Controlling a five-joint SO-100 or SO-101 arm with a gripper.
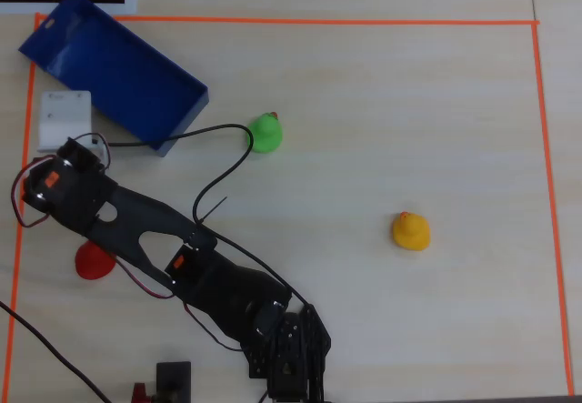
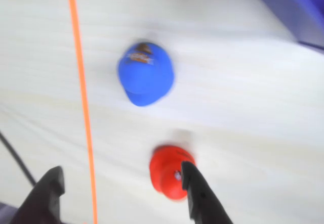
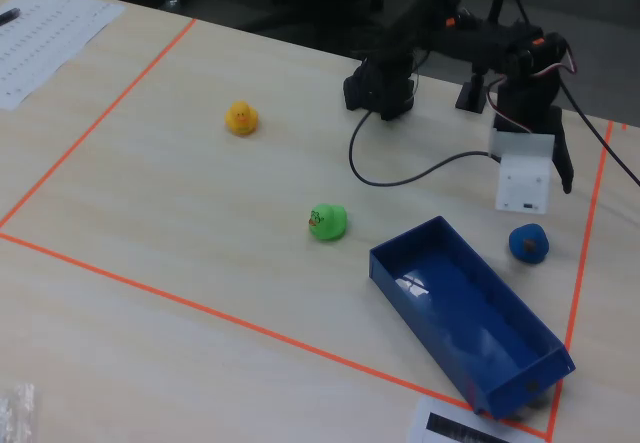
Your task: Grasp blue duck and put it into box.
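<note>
The blue duck [image 2: 146, 74] lies on the table ahead of my gripper [image 2: 120, 169] in the wrist view, just right of the orange tape line [image 2: 81, 97]. In the fixed view the blue duck [image 3: 528, 243] sits beside the far end of the dark blue box [image 3: 470, 308], below the arm's head. It does not show in the overhead view, where the box [image 1: 118, 71] lies at the top left. A corner of the box [image 2: 298, 6] shows at the wrist view's top right. The gripper is open with nothing between its fingers, well short of the blue duck.
A red duck [image 2: 169, 176] sits on the table below the right finger; in the overhead view the red duck [image 1: 94, 260] lies by the arm [image 1: 136, 230]. A white block [image 1: 64, 116], a green duck [image 1: 265, 133], a yellow duck [image 1: 410, 231] and a black cable [image 1: 218, 162] are also on the table.
</note>
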